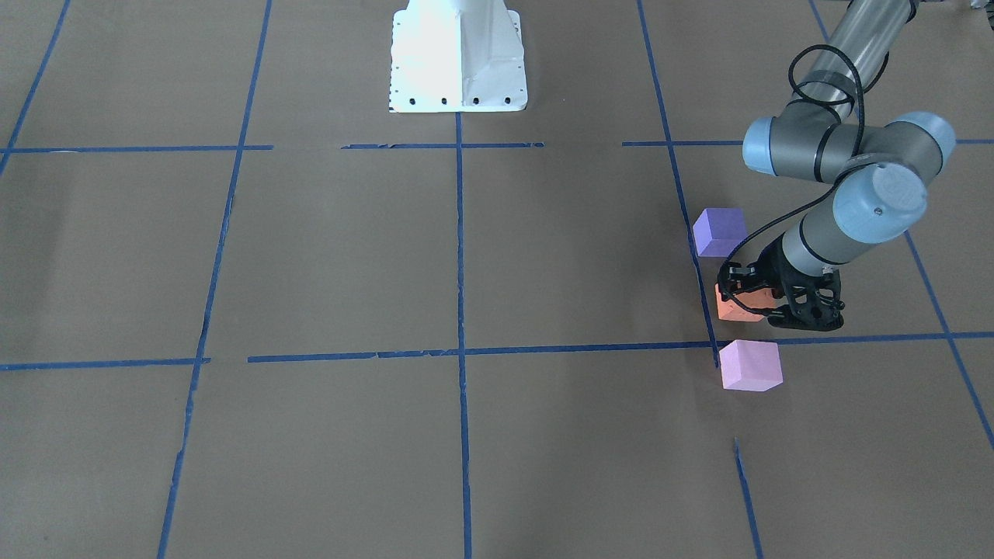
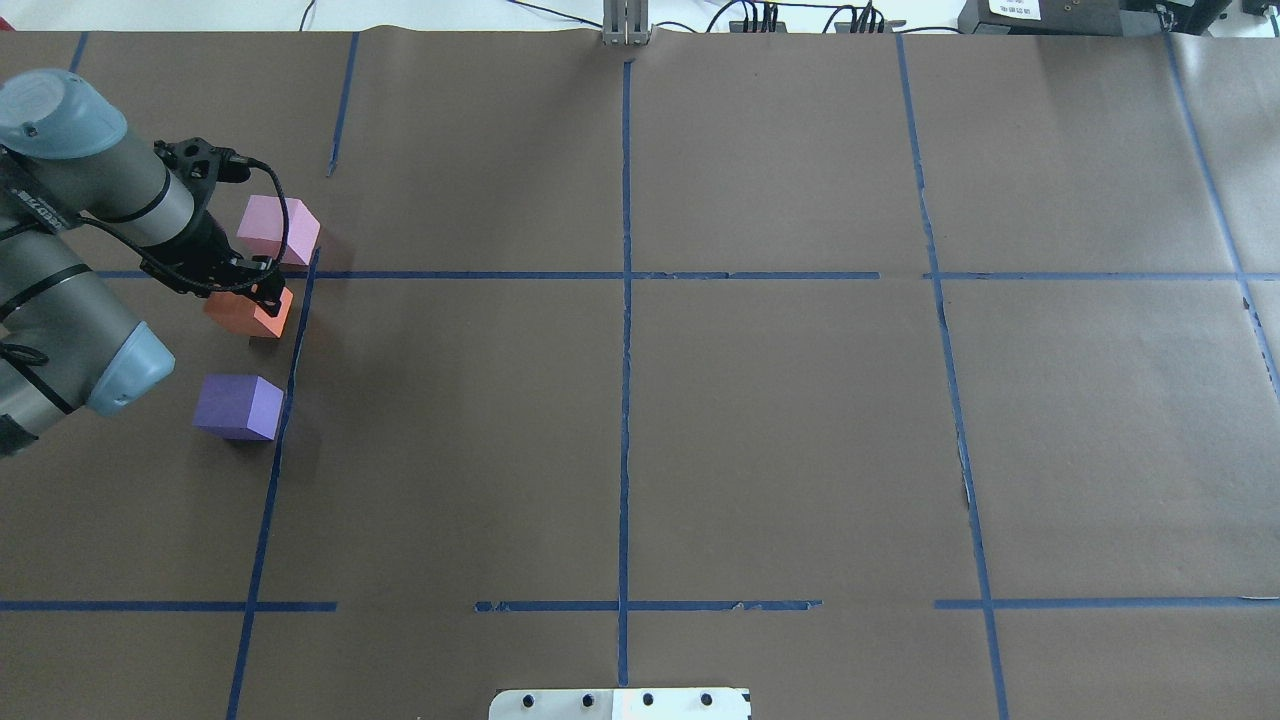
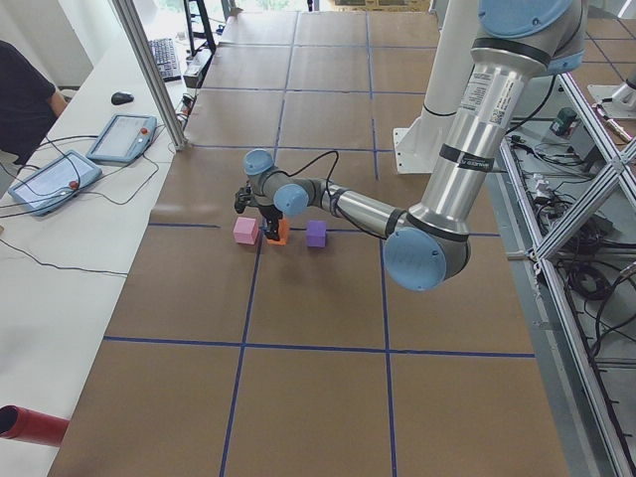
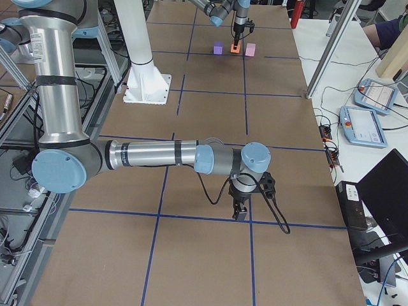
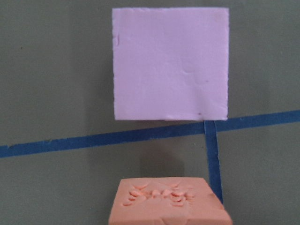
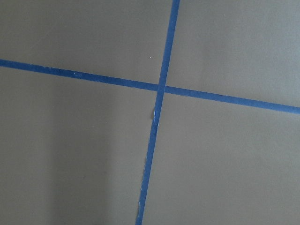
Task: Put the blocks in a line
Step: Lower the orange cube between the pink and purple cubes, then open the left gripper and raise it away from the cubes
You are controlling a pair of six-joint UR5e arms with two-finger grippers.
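Observation:
Three foam cubes stand in a row beside a blue tape line on my left side. The violet-purple block (image 1: pixel 720 231) (image 2: pixel 238 407) is nearest my base, and the orange block (image 1: pixel 735 309) (image 2: pixel 250 314) is in the middle. The pale pink block (image 1: pixel 750 365) (image 2: pixel 280 229) is farthest. My left gripper (image 1: pixel 752 300) (image 2: pixel 252 292) points down with its fingers closed on the orange block at or just above the paper. The left wrist view shows the orange block's dented top (image 5: pixel 168 201) with the pink block (image 5: pixel 170 63) beyond. My right gripper (image 4: pixel 240 215) hangs low over a tape cross; I cannot tell whether it is open or shut.
Brown paper with a blue tape grid (image 1: pixel 460 351) covers the table. My white base plate (image 1: pixel 458 66) sits at the near middle edge. Tablets (image 3: pixel 121 136) and cables lie on the side bench. The right wrist view shows only a tape crossing (image 6: pixel 160 87).

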